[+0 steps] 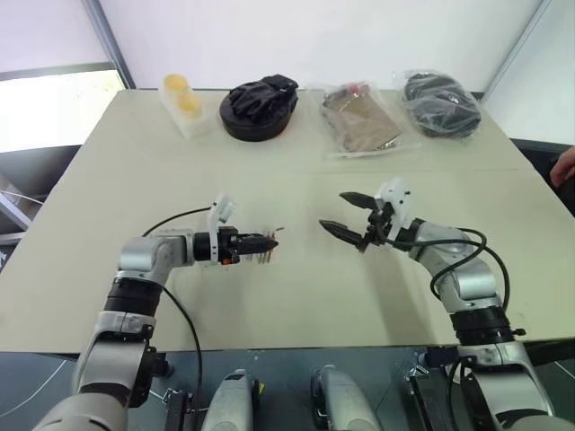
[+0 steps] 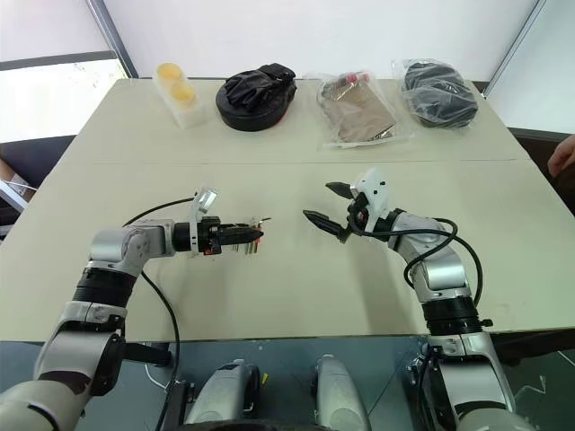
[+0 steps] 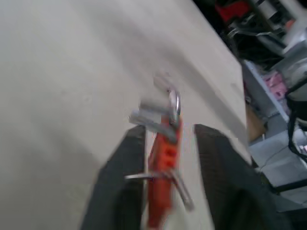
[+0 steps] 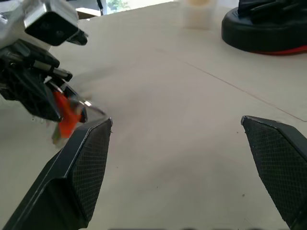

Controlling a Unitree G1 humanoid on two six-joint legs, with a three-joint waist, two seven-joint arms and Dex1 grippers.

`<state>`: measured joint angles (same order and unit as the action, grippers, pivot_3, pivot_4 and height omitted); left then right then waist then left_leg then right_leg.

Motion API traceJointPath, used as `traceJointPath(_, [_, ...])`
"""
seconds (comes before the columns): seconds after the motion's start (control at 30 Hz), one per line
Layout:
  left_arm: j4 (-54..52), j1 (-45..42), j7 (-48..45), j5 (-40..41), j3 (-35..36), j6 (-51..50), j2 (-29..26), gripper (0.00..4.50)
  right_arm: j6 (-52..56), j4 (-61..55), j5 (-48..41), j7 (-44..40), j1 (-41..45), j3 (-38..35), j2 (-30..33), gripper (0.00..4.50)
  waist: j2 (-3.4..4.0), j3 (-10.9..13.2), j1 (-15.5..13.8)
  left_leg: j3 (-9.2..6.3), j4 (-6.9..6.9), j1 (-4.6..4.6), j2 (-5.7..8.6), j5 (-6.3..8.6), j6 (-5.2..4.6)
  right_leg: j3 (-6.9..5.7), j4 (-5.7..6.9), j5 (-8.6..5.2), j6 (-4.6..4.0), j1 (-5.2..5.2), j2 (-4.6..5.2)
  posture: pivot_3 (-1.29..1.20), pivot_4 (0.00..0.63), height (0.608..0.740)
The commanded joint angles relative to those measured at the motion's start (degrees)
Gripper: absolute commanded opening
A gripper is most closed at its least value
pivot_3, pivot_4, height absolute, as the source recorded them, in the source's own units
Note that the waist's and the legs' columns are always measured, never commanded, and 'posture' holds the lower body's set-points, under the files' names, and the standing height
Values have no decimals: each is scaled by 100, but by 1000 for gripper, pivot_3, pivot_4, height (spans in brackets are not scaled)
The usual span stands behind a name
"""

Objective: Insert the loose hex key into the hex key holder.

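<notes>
The orange-red hex key holder [image 3: 162, 158] sits between the fingers of my left gripper [image 3: 168, 129], low over the table's [image 1: 296, 296] near middle. A gap shows between the holder and one finger, so the jaws stand open around it. Thin metal keys [image 3: 156, 115] stick out of the holder past the fingertips; a thin bent rod [image 3: 180, 189] crosses its lower part. I cannot tell the loose hex key from the others in the blur. My right gripper [image 1: 332, 210] is wide open and empty, a hand's width to the right of the holder [image 4: 67, 120], pointing toward it.
Along the table's far side lie a clear box with yellow pieces [image 1: 184, 103], a black round bundle [image 1: 259, 106], a bag with a brown item [image 1: 359, 118] and a bag of black cable [image 1: 440, 103]. A person's hand [image 1: 564, 166] shows at the right edge.
</notes>
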<state>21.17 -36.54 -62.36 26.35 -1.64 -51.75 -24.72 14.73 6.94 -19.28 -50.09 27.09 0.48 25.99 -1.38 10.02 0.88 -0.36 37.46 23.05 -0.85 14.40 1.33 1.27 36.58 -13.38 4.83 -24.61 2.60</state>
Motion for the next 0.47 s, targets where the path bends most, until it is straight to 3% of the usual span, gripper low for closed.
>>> traceJointPath(0.03, [64,-173,209,-185,-80,156,-60,3906,-136,-138,-17,50,-8,-90,-31,4500,0,0,-5,0,0,0,0,0,0,0,0,0,0,0,0,0,150,740])
traceJointPath(0.07, [125,-181,308,-326,-114,314,-109,4418,-138,-148,-18,57,-22,-89,-31,4500,0,0,-13,-1,0,0,0,0,0,0,0,0,0,1,0,0,150,740])
traceJointPath(0.1, [172,-170,396,-489,-171,526,-179,4473,-134,-167,-21,60,-41,-95,-23,4500,0,0,-13,-1,2,-2,0,0,0,-1,0,0,0,4,0,0,150,740])
traceJointPath(0.3, [478,-28,1083,-1377,-231,2036,-731,4473,-171,-234,27,172,-194,-200,86,4500,1,-1,51,13,-26,-64,-3,0,1,16,-7,-2,-4,45,-3,0,150,740])
traceJointPath(0.47, [433,146,1695,-1331,349,2834,-775,4473,-591,-61,250,838,-273,-427,-101,4500,1,-1,62,12,-31,-60,-8,0,1,19,-6,-4,-7,36,-4,0,150,740])
